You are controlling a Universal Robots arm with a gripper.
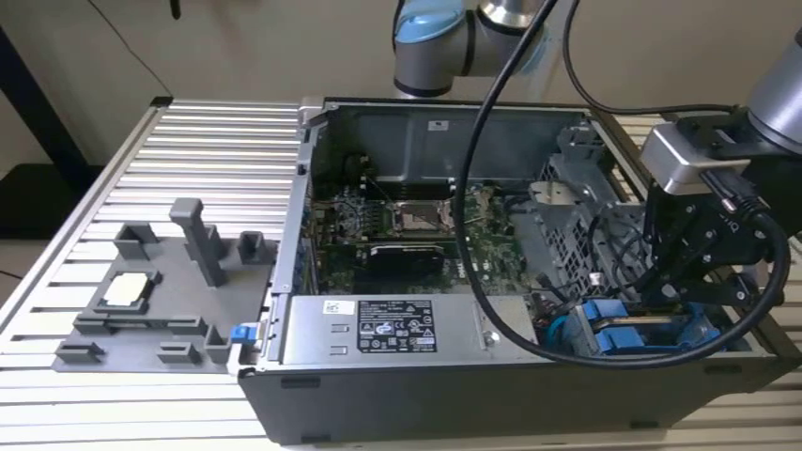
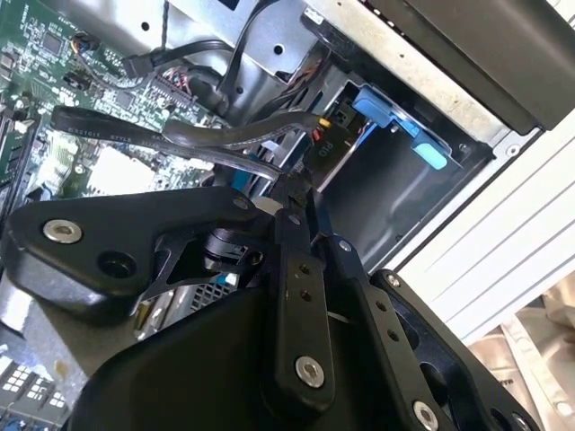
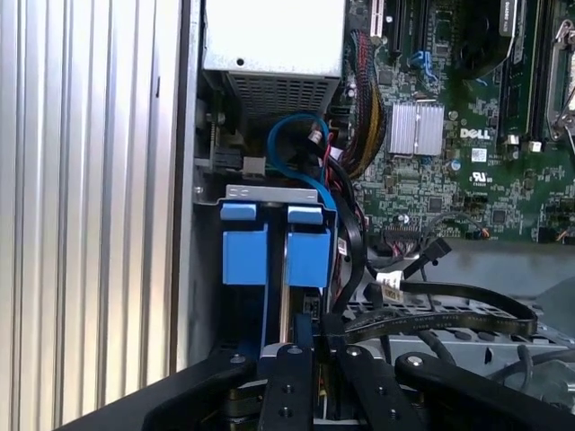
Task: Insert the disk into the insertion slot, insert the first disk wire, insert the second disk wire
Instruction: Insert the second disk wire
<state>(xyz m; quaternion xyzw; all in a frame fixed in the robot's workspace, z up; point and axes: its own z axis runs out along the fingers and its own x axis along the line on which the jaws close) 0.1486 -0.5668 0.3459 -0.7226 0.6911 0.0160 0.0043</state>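
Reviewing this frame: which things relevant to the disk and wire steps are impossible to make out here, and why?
- Gripper fingertips: in both wrist views the black finger links cover the tips, so any grasp is unclear.
- Disk: its blue carrier shows in the first wrist view; the drive body is sunk in the insertion slot.
- Wire connectors: exterior view, hidden behind the black cable and the gripper.
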